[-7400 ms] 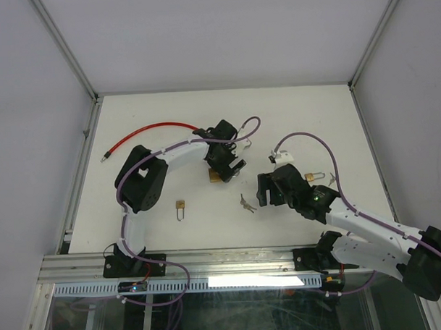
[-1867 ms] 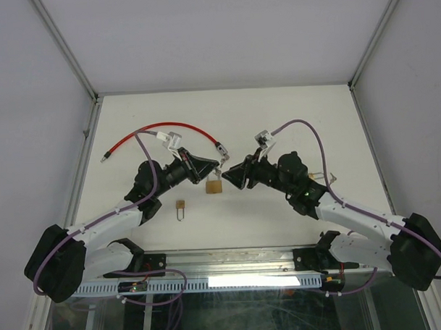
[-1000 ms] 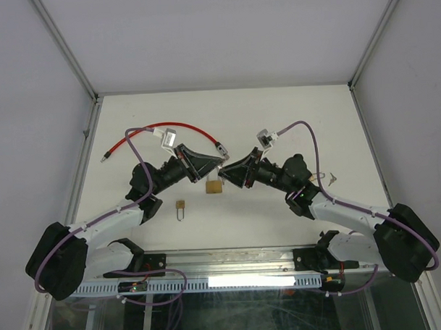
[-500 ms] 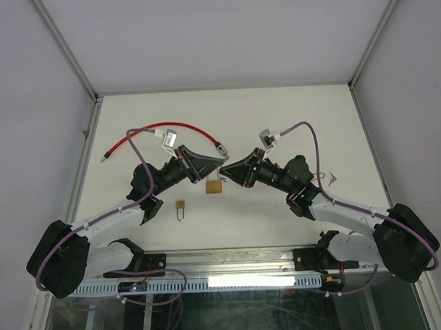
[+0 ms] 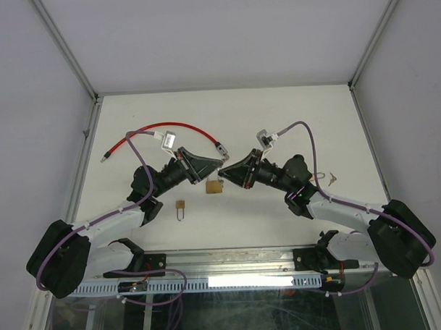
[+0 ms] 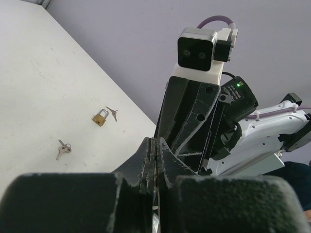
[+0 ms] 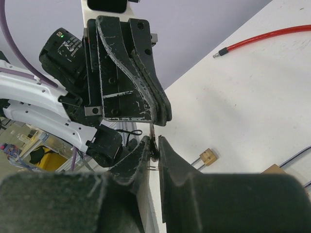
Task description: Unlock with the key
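Left gripper (image 6: 153,144) pinches a thin silver key (image 7: 153,133) (edge-on); right gripper (image 7: 155,145) fingers stand narrow around it, grip unclear; square brass padlock (image 5: 215,186) lies nearby on white table (image 5: 277,119).

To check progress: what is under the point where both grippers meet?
A brass padlock shows below the left gripper and right gripper; its shackle is partly hidden by them. Hanging or resting: unclear.

A white surface (image 5: 291,119) sits inside pale grey walls (image 5: 216,35). Shiny metal posts (image 5: 67,51) go up from its two back corners. A metal rail (image 5: 231,260) runs along the near edge, with a bright white strip (image 5: 261,280) just below it.
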You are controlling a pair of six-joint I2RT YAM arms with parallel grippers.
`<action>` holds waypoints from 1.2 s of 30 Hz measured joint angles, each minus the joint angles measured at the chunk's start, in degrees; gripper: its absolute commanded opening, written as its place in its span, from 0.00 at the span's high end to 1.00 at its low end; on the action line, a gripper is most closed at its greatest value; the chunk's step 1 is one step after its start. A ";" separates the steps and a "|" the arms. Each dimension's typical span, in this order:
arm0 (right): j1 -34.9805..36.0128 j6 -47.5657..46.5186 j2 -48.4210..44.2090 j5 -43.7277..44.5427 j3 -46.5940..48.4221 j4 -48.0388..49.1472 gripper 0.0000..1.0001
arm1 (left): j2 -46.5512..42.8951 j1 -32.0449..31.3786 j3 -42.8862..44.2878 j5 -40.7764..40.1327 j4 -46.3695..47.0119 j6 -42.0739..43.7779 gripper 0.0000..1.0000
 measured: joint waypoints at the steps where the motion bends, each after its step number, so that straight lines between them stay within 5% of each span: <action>1: -0.04 0.22 0.55 -0.37 0.00 0.37 0.83 | 0.02 0.00 -0.04 0.00 0.07 -0.11 1.00; 13: -0.02 0.94 1.05 -1.57 0.00 2.08 0.77 | 0.11 0.00 -0.52 -0.90 1.29 -1.29 1.00; 36: -0.07 2.05 2.08 -2.82 -0.94 4.81 0.90 | 0.94 0.00 -3.10 -1.60 6.21 -5.16 1.00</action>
